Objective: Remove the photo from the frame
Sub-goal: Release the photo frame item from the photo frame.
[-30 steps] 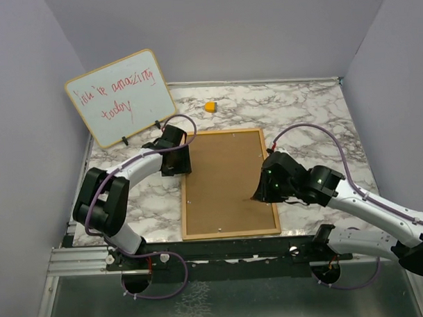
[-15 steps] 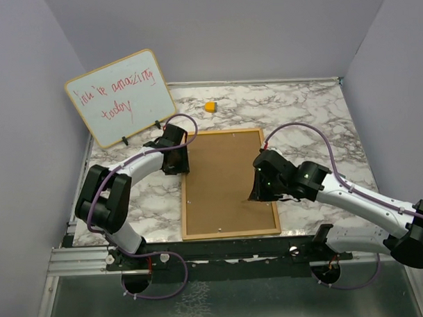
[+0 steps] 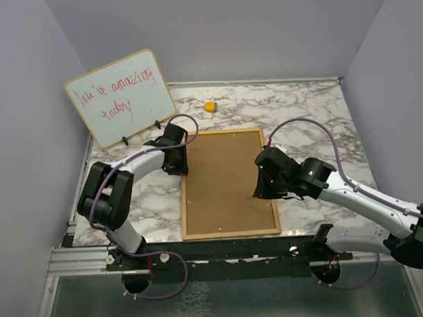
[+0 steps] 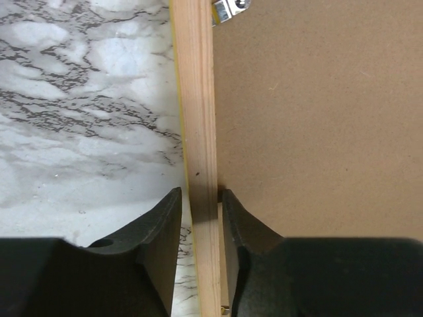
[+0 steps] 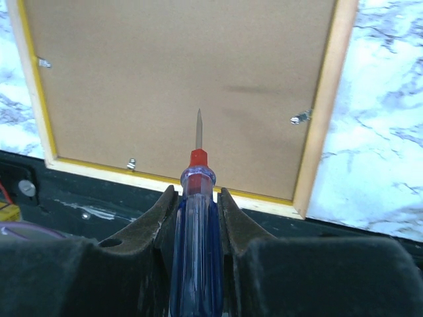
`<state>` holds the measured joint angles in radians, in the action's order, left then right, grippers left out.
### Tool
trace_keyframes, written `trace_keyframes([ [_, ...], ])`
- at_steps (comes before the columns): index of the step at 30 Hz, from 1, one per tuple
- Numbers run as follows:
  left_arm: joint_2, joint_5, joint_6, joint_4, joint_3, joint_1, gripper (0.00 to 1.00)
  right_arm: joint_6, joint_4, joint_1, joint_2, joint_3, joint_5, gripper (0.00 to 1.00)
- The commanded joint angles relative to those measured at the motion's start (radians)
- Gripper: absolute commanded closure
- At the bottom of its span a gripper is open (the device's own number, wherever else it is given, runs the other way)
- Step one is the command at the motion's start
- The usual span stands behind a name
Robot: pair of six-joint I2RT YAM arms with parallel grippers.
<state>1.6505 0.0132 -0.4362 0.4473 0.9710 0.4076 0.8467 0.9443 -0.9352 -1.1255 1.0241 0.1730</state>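
The frame point(image 3: 226, 182) lies face down on the marble table, its brown back up, and several small metal clips show along the edges point(image 5: 301, 118). The photo is hidden under the back. My left gripper point(image 3: 181, 159) sits astride the frame's left wooden rail point(image 4: 198, 132), one finger on each side point(image 4: 198, 195), closing on it. My right gripper point(image 3: 260, 191) is shut on a blue-handled screwdriver point(image 5: 197, 224). The screwdriver's metal tip point(image 5: 198, 129) points over the back board, away from the clips.
A whiteboard point(image 3: 120, 98) with red handwriting leans at the back left. A small yellow object point(image 3: 210, 107) lies on the table behind the frame. Grey walls close in three sides. The dark rail point(image 3: 222, 252) runs along the near edge.
My right gripper with the screwdriver shifted slightly left and up over the frame's right side, then moved back slightly right. My left gripper stayed on the left rail.
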Motion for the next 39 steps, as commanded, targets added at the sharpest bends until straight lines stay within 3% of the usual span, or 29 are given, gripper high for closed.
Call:
trace_keyframes([
  [1, 0.045, 0.064, 0.029, 0.015, 0.011, -0.001, 0.69, 0.026, 0.139, -0.007, 0.021, 0.035, 0.101, 0.99],
  [14, 0.047, 0.03, 0.042, 0.039, 0.014, -0.001, 0.82, 0.103, 0.212, -0.007, 0.059, 0.019, 0.177, 0.99],
  [19, 0.037, 0.024, 0.05, 0.042, 0.014, 0.0, 0.96, 0.143, 0.273, -0.006, 0.033, 0.016, 0.208, 0.99],
  [23, 0.038, 0.027, 0.053, 0.044, 0.014, 0.0, 1.0, 0.156, 0.294, -0.007, 0.02, 0.011, 0.215, 0.99],
  [39, 0.037, 0.038, 0.06, 0.045, 0.014, 0.0, 1.0, 0.264, 0.21, -0.006, 0.012, -0.085, 0.246, 0.99],
])
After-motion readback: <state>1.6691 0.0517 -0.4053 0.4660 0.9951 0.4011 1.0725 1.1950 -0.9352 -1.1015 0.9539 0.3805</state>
